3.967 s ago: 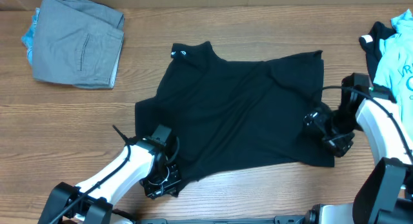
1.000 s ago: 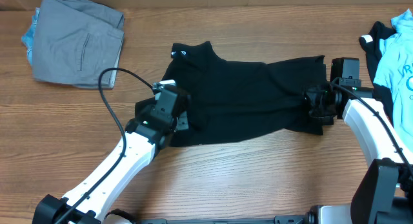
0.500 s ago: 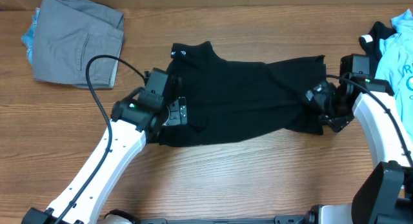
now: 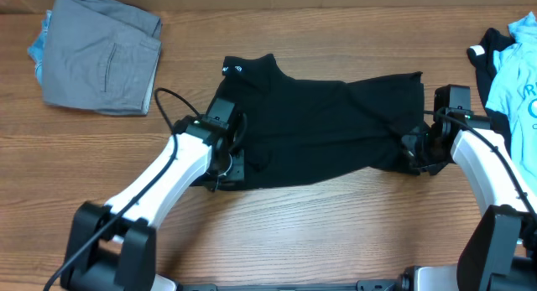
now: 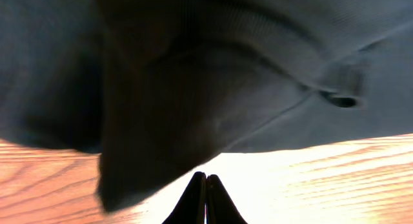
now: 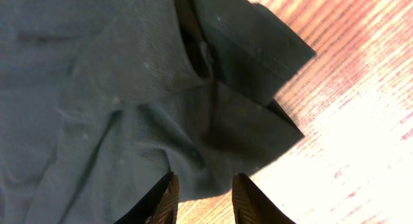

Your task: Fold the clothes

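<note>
Left gripper (image 5: 206, 187): fingers pressed together, tips meeting in a point, and we see nothing pinched between them. The tips sit at the near edge of the black T-shirt (image 4: 319, 132), right where the cloth gives way to the bare table (image 4: 336, 232). We can't tell whether they touch the fabric.

Right gripper (image 6: 205, 193): fingers spread with a clear gap and nothing held. The gap frames the shirt's near right corner and a strip of wood. We can't tell if there's contact here either.

From overhead, the shirt lies as a rumpled band across the middle of the table, with layered folds at both ends. The left gripper is over its near-left corner and the right gripper is at its right end. The collar points to the far left, with a small white logo (image 4: 238, 70) beside it.

Further back, folded grey trousers (image 4: 101, 52) are at the far left. A light blue shirt (image 4: 520, 77) is at the far right edge, well apart from the black one.
</note>
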Controlling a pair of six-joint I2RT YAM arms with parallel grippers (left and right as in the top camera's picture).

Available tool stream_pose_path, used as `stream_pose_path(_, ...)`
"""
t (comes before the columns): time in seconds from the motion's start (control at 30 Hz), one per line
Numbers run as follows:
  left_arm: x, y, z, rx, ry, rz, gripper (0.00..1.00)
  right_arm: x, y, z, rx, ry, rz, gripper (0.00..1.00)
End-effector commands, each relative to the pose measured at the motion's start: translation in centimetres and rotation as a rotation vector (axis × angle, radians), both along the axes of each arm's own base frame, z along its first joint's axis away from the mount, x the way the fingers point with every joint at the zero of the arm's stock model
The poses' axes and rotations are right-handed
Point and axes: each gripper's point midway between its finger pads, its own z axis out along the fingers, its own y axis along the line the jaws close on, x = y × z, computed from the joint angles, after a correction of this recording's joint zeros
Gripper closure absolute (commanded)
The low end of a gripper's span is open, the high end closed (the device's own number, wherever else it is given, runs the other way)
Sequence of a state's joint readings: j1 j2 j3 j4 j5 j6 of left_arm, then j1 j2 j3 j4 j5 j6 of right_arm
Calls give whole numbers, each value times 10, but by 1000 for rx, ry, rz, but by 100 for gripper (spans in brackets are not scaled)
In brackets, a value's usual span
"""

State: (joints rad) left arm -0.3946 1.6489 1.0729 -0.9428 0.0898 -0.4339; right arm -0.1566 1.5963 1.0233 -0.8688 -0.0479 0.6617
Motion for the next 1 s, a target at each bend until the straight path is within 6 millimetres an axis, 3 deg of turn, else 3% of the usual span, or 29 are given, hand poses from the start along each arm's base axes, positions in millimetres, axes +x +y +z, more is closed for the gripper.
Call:
stream_pose_path(0.0,-7,-4,-18,-16,72,-7,96,2,-1,-1,-4,-7,4,69)
stream_pose_path(0.17,-9,-1,-38,15,123,-3,96,2,-4,-14,-15,25,4,71)
stream_pose_path(0.3,-6,3,-51,21,142,13,96,1,-3,-33,-1,74,1,77)
stream_pose_path(0.5,-3,15,-57,25,161,57,96,-5,-1,-51,12,134,2,77)
stream_pose_path(0.77,10,56,-57,16,164,164,96,-9,-4,-60,18,165,-14,87)
stream_pose_path(0.97,2,99,-56,75,213,278,96,-12,-14,-59,-22,185,-46,91)
